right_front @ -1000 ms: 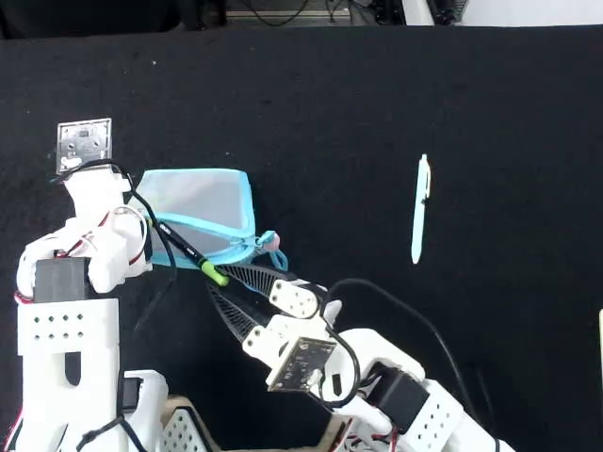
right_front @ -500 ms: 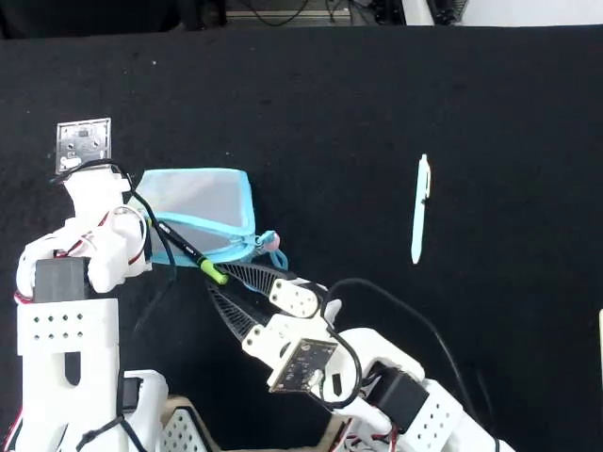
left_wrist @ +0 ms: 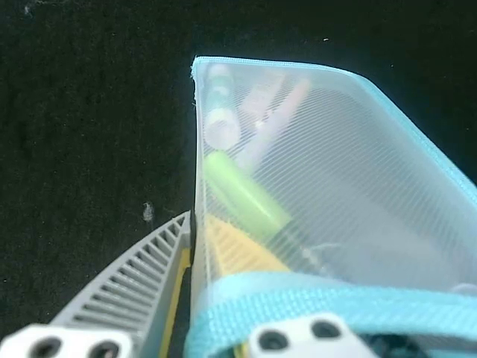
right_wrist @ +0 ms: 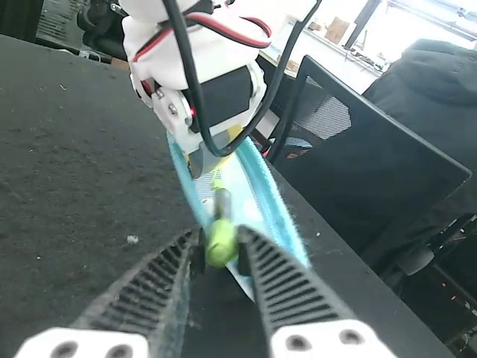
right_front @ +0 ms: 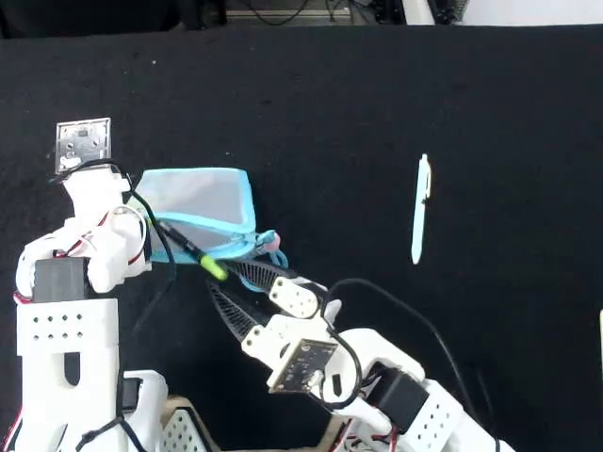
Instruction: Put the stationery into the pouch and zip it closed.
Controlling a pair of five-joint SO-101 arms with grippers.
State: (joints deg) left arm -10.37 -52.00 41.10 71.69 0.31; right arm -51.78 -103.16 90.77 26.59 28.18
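A light-blue mesh pouch (right_front: pixel 200 209) lies on the black table (right_front: pixel 377 104), its open mouth facing the arms. My left gripper (left_wrist: pixel 194 250) is shut on the pouch's (left_wrist: pixel 313 186) side edge; several pens and a green marker show through the mesh. My right gripper (right_front: pixel 222 279) is just opening on the green end of a black pen (right_front: pixel 185 247), which slants with its tip inside the pouch mouth. In the right wrist view the green pen end (right_wrist: pixel 220 242) sits between the fingers (right_wrist: pixel 170 277), pointing at the pouch (right_wrist: pixel 257 195). A light-blue pen (right_front: pixel 420 209) lies alone far to the right.
A small metal square plate (right_front: pixel 84 143) is mounted on the end of the left arm. The pouch's pink zipper pull (right_front: pixel 274 241) sits at its near right corner. A black chair (right_wrist: pixel 358 156) stands in the room behind.
My right gripper has risen slightly and begun to open on the black pen. The left arm and pouch have stayed put.
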